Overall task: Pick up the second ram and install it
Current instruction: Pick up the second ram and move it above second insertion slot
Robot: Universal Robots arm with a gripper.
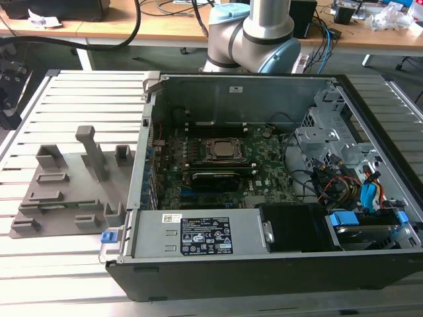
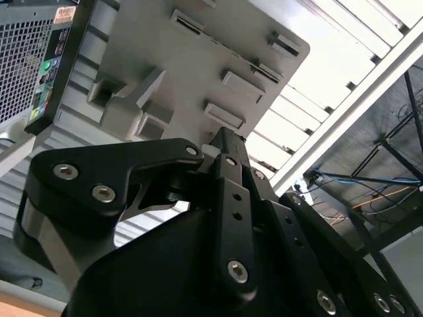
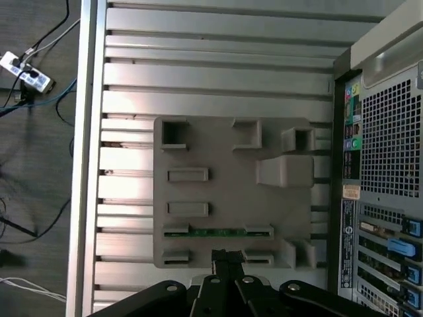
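The second ram [image 3: 218, 232] is a thin green stick lying in a slot of the grey holder plate [image 3: 225, 198], between two small grey clips. In the first wrist view my gripper [image 3: 221, 256] hangs well above the plate, on the edge nearest that stick, with its black fingers closed together and nothing between them. The second wrist view looks along the same fingers [image 2: 228, 155], whose tips meet over the plate [image 2: 198, 59]. In the exterior view a dark shape that looks like my gripper [image 1: 9, 89] sits at the left edge, above the plate [image 1: 66, 191].
An open computer case [image 1: 264, 198] lies at the exterior view's right of the plate, with the CPU socket [image 1: 223, 150] and a black-covered card [image 1: 218, 178] on its board. A tall grey post [image 1: 91, 150] rises from the plate. The slatted metal table [image 3: 218, 72] ends near floor cables [image 3: 26, 72].
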